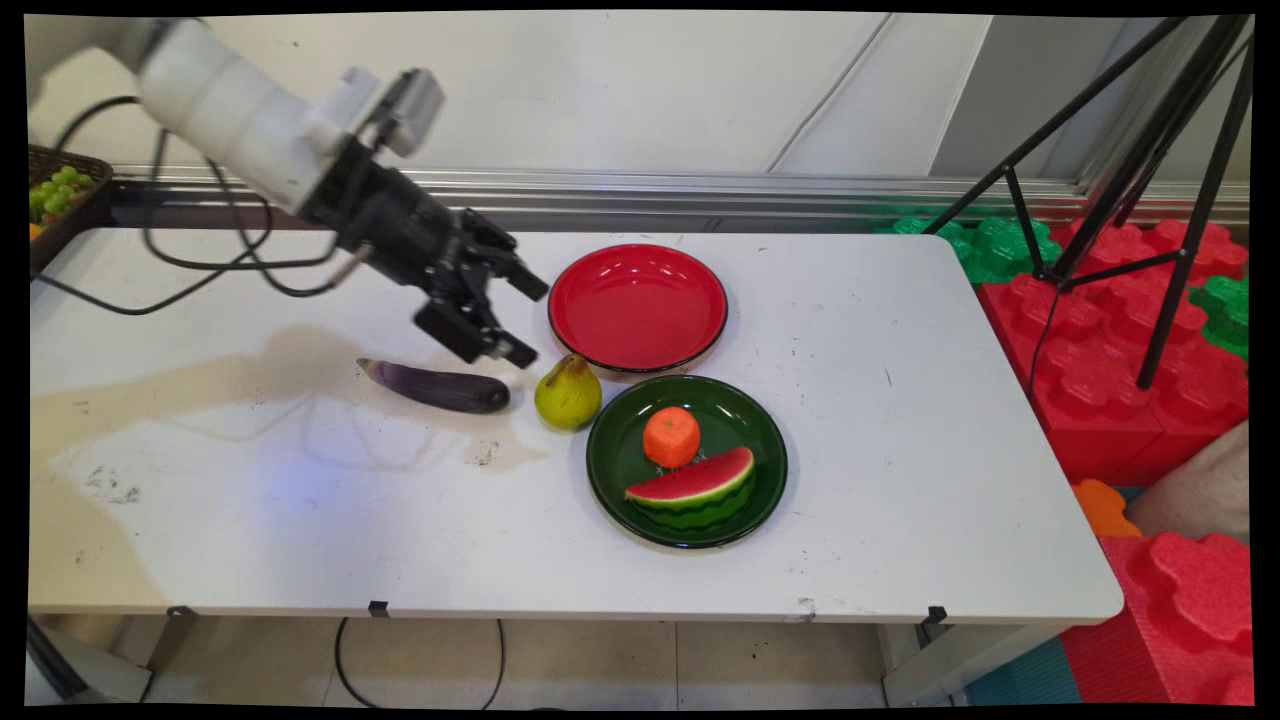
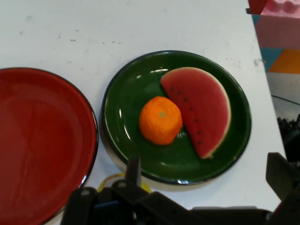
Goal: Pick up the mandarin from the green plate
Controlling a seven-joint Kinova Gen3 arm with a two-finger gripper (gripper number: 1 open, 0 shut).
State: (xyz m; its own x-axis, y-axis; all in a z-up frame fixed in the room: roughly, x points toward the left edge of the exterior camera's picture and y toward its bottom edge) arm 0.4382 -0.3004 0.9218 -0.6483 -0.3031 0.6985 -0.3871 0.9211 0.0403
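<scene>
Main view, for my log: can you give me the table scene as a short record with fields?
gripper: open, holds nothing, above the table, nearest the pear
pear: on the table, between eggplant and green plate
eggplant: lying left of the pear
green plate: holds orange and watermelon slice
red plate: empty, behind the green plate
basket: far left edge, with grapes

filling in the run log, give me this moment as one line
hand: open, empty, above table | nearest: pear, eggplant | green plate: orange, watermelon slice | red plate: empty
</scene>
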